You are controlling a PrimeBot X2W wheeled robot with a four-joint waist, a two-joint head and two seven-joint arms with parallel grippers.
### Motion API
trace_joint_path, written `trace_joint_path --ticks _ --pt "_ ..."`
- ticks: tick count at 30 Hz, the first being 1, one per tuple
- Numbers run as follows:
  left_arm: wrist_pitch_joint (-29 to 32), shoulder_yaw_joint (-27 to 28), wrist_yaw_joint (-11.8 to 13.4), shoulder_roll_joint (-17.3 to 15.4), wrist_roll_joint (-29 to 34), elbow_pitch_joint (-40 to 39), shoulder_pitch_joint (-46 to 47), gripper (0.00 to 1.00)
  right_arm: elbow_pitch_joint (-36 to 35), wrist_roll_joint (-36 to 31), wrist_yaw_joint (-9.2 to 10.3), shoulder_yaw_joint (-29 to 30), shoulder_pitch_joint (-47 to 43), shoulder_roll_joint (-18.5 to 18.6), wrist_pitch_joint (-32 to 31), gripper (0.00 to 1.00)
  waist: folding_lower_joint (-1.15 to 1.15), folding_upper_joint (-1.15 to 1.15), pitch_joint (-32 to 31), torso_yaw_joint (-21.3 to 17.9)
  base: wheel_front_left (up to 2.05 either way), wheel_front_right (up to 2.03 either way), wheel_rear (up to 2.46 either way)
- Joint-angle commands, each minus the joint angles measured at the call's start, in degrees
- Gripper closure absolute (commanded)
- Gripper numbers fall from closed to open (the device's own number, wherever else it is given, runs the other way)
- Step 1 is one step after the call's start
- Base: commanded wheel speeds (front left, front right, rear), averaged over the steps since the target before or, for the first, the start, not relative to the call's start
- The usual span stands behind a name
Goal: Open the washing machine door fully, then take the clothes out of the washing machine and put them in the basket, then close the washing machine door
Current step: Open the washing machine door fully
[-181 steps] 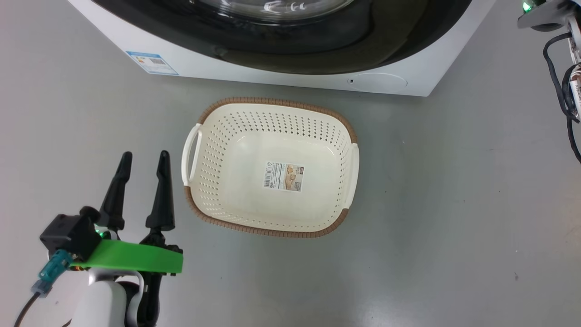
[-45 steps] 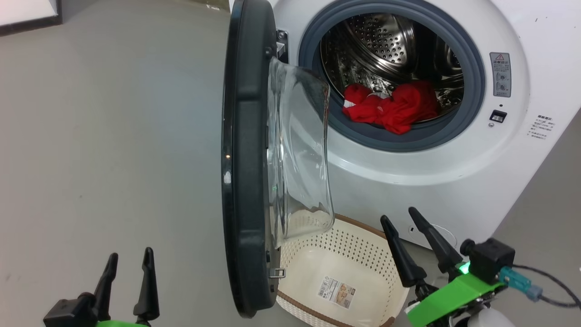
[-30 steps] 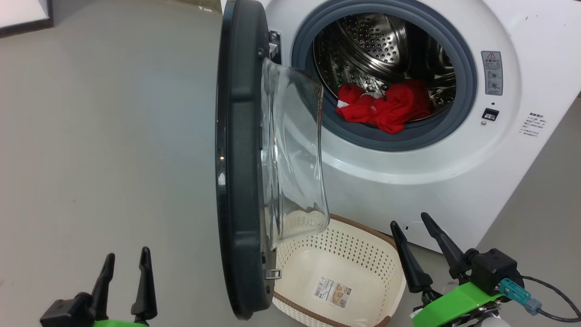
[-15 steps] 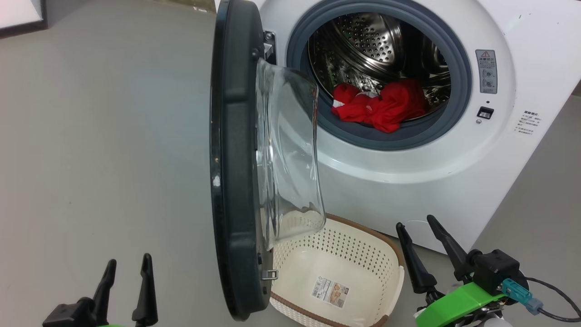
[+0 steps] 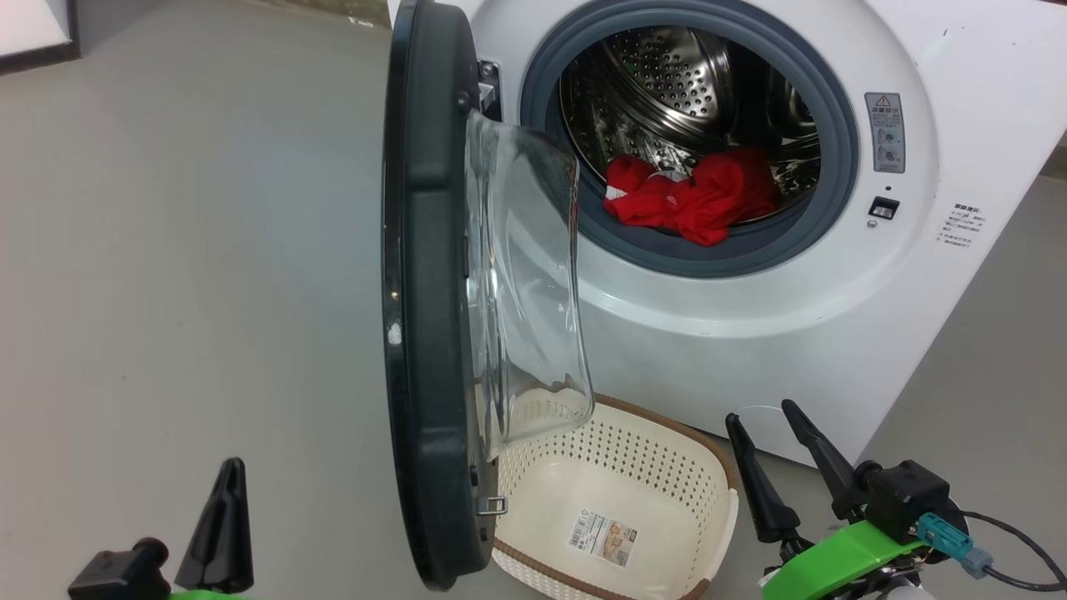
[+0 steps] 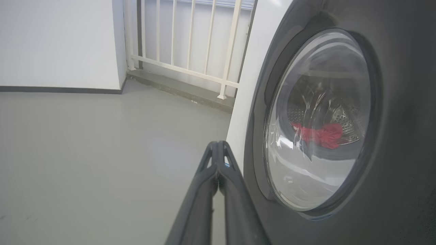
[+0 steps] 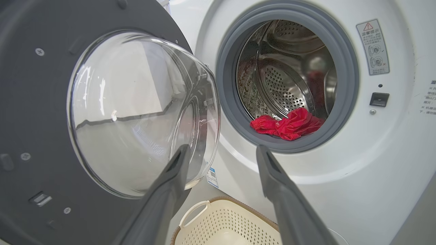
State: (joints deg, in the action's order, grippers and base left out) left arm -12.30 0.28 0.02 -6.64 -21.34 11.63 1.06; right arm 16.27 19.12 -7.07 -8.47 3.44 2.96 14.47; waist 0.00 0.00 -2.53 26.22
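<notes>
At the left of the drum opening, the washing machine door [image 5: 425, 292] stands swung out edge-on, open but seemingly not yet folded fully back. The clothes [image 5: 692, 200] lie red at the near lip of the drum in the washing machine [image 5: 750, 317]. The basket [image 5: 633, 450] sits empty on the floor below the door's glass bowl. The left gripper [image 5: 232, 467], low at the near left beside the door's outer face, has just pressed its fingers together on nothing; half a second ago they stood apart. The right gripper [image 5: 760, 414] remains wide, near the basket. Closed fingers probably serve as a pusher to nudge the door wider before any unloading.
</notes>
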Motion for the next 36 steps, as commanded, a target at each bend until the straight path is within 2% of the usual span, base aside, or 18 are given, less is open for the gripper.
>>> trace_joint_path --ticks 1,12,22,27,36 --pt "-0.7 1.9 0.0 -1.3 -0.1 -1.9 1.4 1.0 -1.2 -0.1 -0.42 -1.4 1.8 -0.1 0.5 0.0 0.0 0.0 0.0 0.0 0.0 0.0 0.0" --pt "-2.2 0.7 -0.9 -1.5 1.9 -15.3 3.4 1.0 -0.7 1.0 -0.42 -1.8 1.9 -0.1 0.5 0.0 0.0 0.0 -0.5 0.1 0.0 0.0 0.0" --pt "-0.4 -5.9 -2.7 -0.2 2.8 -28.2 3.5 1.0 -0.3 1.7 -0.42 -2.9 2.2 -0.1 0.5 0.0 0.0 0.0 -0.3 -1.4 0.0 0.0 0.0" --pt "1.3 -10.4 -3.7 0.8 2.4 -28.7 2.8 1.0 -0.1 2.0 -0.42 -2.8 2.7 -0.1 0.5 0.0 0.0 0.0 0.0 -2.3 0.0 0.0 0.0" --pt "4.5 -16.3 -4.7 1.9 -0.5 -22.7 0.9 1.0 0.1 2.2 -0.42 -3.5 3.3 -0.1 0.5 0.0 0.0 0.0 0.6 -3.8 0.0 0.0 0.0"
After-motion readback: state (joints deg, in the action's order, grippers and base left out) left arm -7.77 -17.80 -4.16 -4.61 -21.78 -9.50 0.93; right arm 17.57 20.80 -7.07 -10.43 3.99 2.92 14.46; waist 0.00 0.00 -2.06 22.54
